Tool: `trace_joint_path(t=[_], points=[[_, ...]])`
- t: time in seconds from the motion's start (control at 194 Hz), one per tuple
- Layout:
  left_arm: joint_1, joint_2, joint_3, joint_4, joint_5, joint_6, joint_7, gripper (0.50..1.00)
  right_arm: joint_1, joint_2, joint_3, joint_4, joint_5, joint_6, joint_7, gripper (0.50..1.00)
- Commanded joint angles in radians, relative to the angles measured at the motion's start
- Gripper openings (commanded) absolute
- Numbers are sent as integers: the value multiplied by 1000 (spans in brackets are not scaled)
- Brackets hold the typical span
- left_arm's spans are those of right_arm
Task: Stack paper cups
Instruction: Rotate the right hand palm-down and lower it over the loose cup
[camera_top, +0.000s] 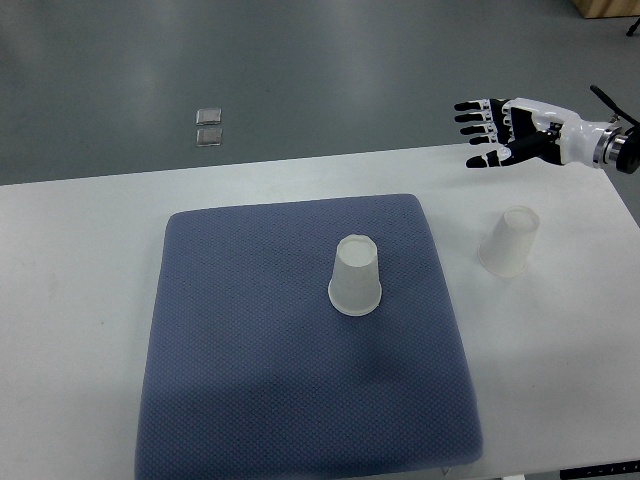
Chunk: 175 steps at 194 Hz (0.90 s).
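Right hand (492, 131) in from right edge, up over far edge of white table (80, 260). Fingers (472, 117) spread straight and flat, pointing left, thumb apart below them; holding nothing, touching nothing. One paper cup (355, 276) upside down near middle of blue mat (250, 360). Second paper cup (509, 241) on bare table just right of mat, also mouth-down, leaning a bit. Cups well apart, not stacked. Hand above and clear of second cup. Two small clear squares (209, 127) on grey floor beyond table.
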Motion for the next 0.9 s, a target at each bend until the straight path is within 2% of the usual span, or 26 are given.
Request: trace_joint_path(t=[0.0, 0.119, 0.34, 0.541, 0.67, 0.778, 0.897], points=[[0, 0, 0, 0, 0, 0, 0, 1000, 4, -20, -2, 12, -81, 3, 31, 928], [0, 0, 0, 0, 0, 0, 0, 1000, 1, -64, -5, 62, -167, 3, 59, 928], [0, 0, 0, 0, 0, 0, 0, 1000, 7, -187, -86, 225, -296, -3, 101, 928], [0, 0, 0, 0, 0, 0, 0, 1000, 4, -192, -106, 234, -437, -20, 106, 926], [0, 0, 0, 0, 0, 0, 0, 1000, -3, -181, -146, 225, -495, -82, 103, 926], [0, 0, 0, 0, 0, 0, -1, 1000, -3, -172, -241, 213, -515, -189, 101, 926], [0, 0, 0, 0, 0, 0, 0, 1000, -3, -159, -321, 208, -514, -256, 101, 926]])
